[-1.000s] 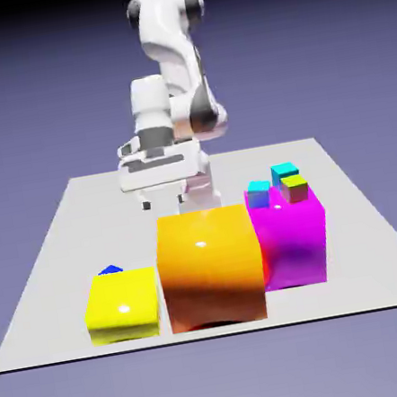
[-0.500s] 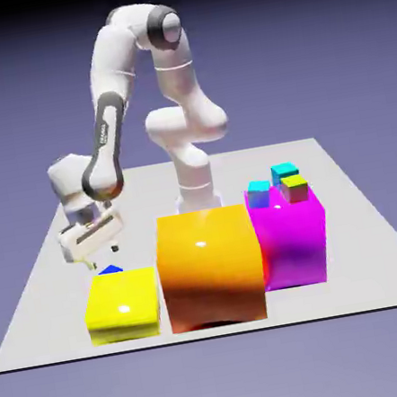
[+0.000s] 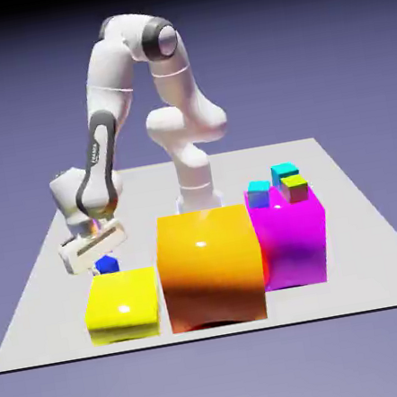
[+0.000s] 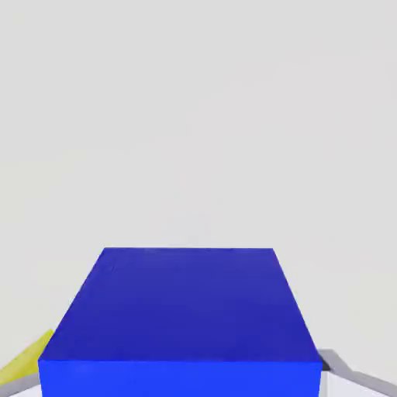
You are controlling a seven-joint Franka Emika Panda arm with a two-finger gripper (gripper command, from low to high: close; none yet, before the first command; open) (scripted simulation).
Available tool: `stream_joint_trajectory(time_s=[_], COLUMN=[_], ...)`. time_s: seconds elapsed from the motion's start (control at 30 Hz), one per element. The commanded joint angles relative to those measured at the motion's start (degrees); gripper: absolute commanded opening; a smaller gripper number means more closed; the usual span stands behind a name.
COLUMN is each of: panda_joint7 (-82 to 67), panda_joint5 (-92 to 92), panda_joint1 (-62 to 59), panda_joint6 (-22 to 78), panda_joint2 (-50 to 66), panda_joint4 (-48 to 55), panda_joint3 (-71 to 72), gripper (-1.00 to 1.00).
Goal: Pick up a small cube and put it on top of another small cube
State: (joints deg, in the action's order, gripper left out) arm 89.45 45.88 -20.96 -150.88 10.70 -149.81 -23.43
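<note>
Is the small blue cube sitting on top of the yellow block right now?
No. The small cube sits behind the yellow block, under the tool, not on top of it.

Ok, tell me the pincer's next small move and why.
Probably lift the small blue cube higher: it fills the hand view between the fingers, and in the exterior view the pincer sits low over it behind the yellow block.

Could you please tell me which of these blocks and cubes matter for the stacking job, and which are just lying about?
Part of the job: small deep-blue cube; gripper over it.

Just lying about: yellow block; orange block; magenta block.
</note>
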Motion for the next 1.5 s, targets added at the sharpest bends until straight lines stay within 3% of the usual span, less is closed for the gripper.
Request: stream_joint_trajectory(time_s=[0.0, 0.67, 1.1, 1.47], panda_joint7=[1.9, -43.6, -75.2, -70.3], panda_joint5=[-2.5, -29.3, -50.4, -51.4], panda_joint1=[0.5, 17.8, 32.8, 35.2], panda_joint6=[0.6, 28.9, 56.0, 60.8], panda_joint2=[-1.7, 7.3, 3.6, -7.3], panda_joint4=[-0.6, 20.2, 36.3, 36.0], panda_joint3=[-1.2, -17.1, -4.1, 18.7], gripper=[-1.00, -1.00, -1.00, -1.00])
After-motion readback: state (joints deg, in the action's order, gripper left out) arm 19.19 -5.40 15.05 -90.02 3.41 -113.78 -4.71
